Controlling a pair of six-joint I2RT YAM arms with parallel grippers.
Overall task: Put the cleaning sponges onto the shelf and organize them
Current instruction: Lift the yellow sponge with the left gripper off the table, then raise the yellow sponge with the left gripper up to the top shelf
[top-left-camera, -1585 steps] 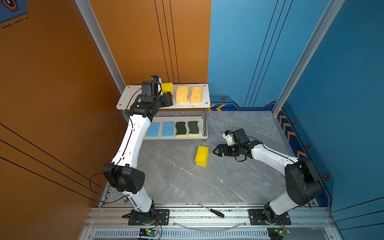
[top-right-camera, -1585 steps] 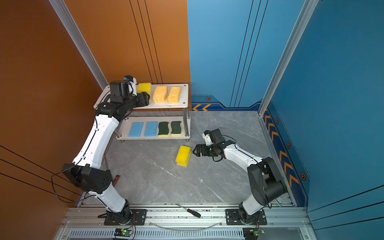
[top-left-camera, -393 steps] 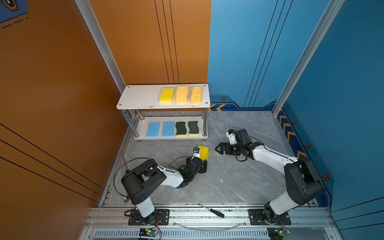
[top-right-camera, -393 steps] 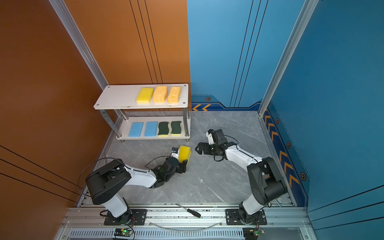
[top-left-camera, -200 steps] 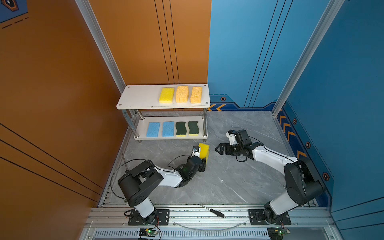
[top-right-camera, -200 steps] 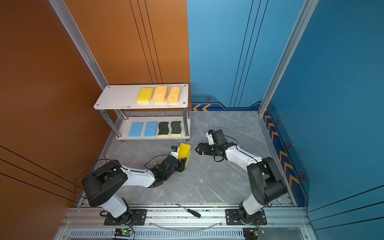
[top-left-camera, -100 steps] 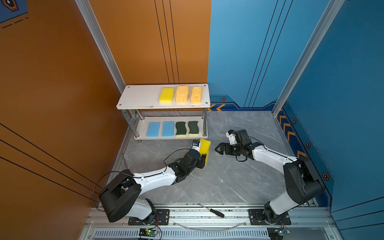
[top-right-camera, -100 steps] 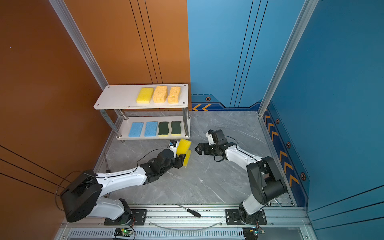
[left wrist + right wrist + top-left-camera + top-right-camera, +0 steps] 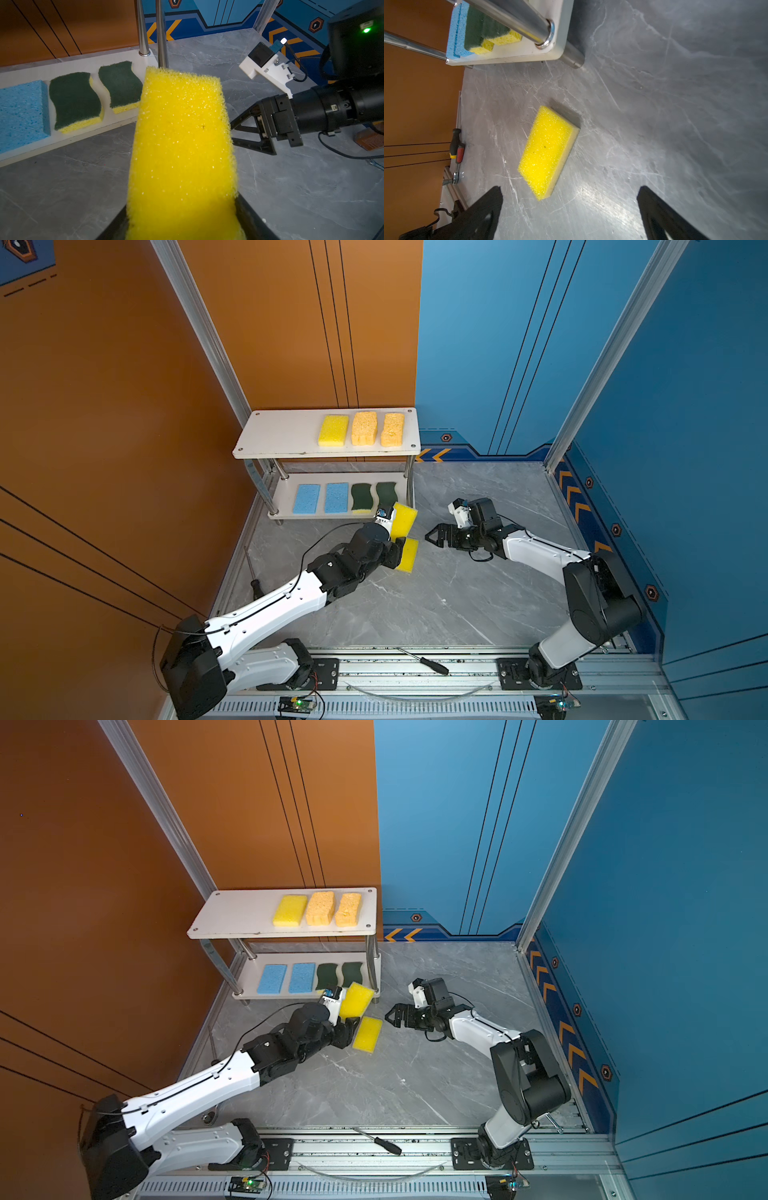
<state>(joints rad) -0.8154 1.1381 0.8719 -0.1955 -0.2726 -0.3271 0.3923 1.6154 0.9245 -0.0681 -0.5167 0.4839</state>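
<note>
Left jaws clamped on end of yellow sponge (image 9: pixel 182 145), clear of surface (image 9: pixel 457 601). Second yellow sponge (image 9: pixel 548 152) flat below, dead ahead of right jaws, spread wide; long axis roughly along their reach. Beyond: shelf (image 9: pixel 409 485), top board (image 9: pixel 282 433) bare left of shelved sponges (image 9: pixel 365 429).

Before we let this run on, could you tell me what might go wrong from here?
The left gripper pinches the lifted yellow sponge at one end only; the soft foam could bend or slip out.
That sponge hangs close to a chrome leg of the shelf, so it could snag on the way up.
The open right gripper faces the yellow sponge on the floor, close to the left arm; they could bump.
</note>
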